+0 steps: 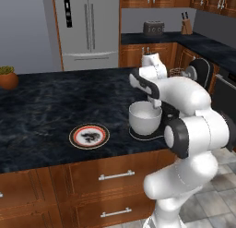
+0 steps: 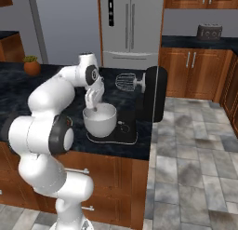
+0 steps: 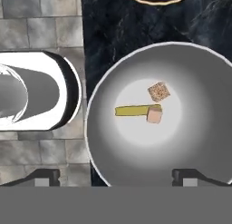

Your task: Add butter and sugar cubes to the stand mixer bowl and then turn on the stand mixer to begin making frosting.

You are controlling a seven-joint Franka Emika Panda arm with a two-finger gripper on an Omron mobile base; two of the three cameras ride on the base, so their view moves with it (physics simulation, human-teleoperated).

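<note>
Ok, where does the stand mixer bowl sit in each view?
Left base view: stand mixer bowl right of centre, on the mixer's black base, right of the plate.
Right base view: bowl left of centre, below the open gripper.
Hand view: bowl at centre-right, holding the butter and sugar cubes.
Shared landmark: the plate.

The white-grey stand mixer bowl (image 3: 199, 82) sits upright on the flat base of the black stand mixer (image 2: 151, 94), whose head is tilted back. On the bowl floor lie the yellow butter (image 3: 131, 110) stick and two beige sugar cubes (image 3: 158, 91), one cube touching the butter's end.
</note>
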